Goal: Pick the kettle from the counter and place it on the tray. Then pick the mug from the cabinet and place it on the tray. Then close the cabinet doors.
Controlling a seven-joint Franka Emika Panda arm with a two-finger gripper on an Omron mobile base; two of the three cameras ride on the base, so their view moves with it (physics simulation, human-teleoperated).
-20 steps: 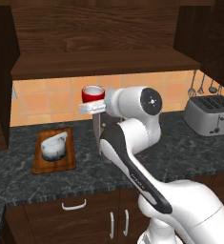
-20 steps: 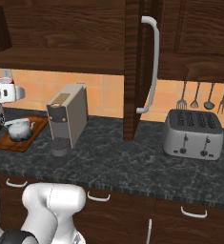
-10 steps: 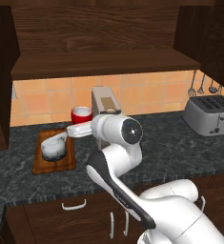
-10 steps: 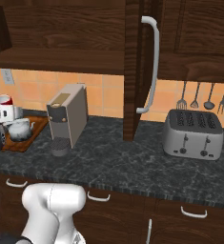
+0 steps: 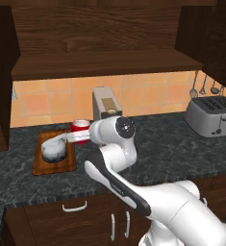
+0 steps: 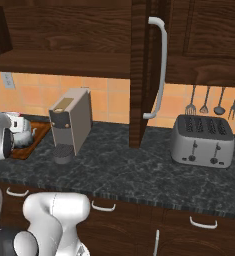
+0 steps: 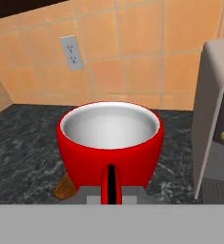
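The fingers [image 7: 111,199] are pinched tight on the handle of the red mug [image 7: 109,145], which sits upright with its white inside showing. In the left base view the mug [image 5: 80,131] is at the rear right corner of the brown tray [image 5: 55,165], right beside the silver kettle [image 5: 54,150] that rests on the tray; whether the mug touches the tray cannot be told. The tray lies on the dark speckled worktop [image 5: 182,149]. A grey coffee machine [image 6: 70,124] stands just right of the tray, and a toaster [image 6: 203,142] sits well apart. The cabinet [image 5: 100,43] above stands open, with 2 doors [image 6: 148,70] swung out.
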